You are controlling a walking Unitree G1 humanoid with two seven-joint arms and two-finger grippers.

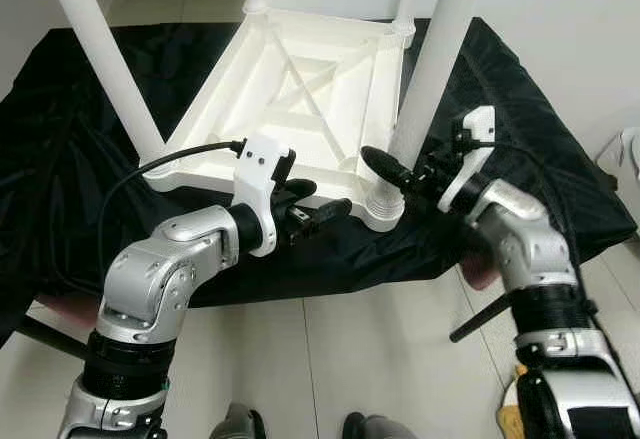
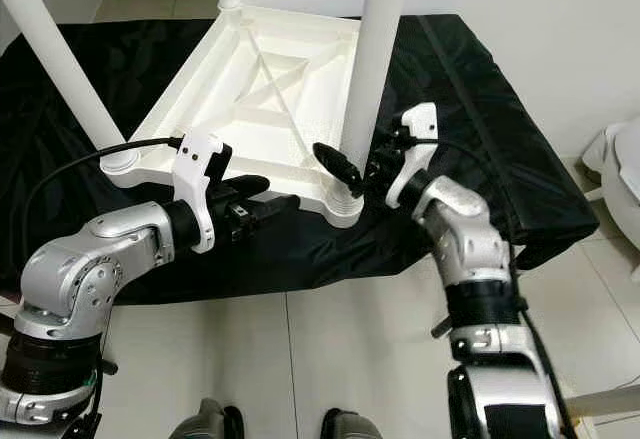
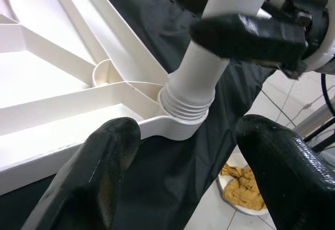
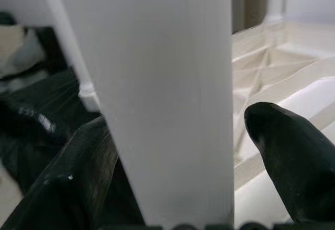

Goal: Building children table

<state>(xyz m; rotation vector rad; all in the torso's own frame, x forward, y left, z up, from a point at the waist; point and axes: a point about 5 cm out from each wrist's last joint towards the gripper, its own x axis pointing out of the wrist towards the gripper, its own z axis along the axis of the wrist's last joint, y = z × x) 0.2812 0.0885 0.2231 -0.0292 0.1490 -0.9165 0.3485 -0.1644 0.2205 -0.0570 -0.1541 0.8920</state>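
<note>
A: In the left eye view, what is seen of the children table (image 1: 300, 99)?

B: It is laid upside down on a black cloth (image 1: 70, 139), with its white legs pointing up. The near leg (image 1: 432, 69) is surrounded low down by the right tool's open fingers, just above the corner socket (image 1: 378, 209). The left tool (image 1: 325, 209) is held just beside the table's front edge, its fingers apart and nothing between them.

A: And in the right eye view?

B: The same is shown. The right tool (image 2: 345, 167) is open around the leg, near the socket.

A: What is added by the left wrist view?

B: The thread rings (image 3: 186, 104) at the foot of the leg are still seen above the socket, so the leg is judged not fully screwed in. The left fingers (image 3: 99, 172) are spread wide on both sides of the corner.

A: And the right wrist view?

B: The leg (image 4: 157, 94) is between the two open black fingers (image 4: 288, 151).

A: What can go wrong?

B: If the leg is turned while tilted, the thread can be crossed and jammed. The table is not held by the left tool, so it can be rotated or slid on the smooth cloth together with the leg. The smooth leg can also slip in the grip.
</note>
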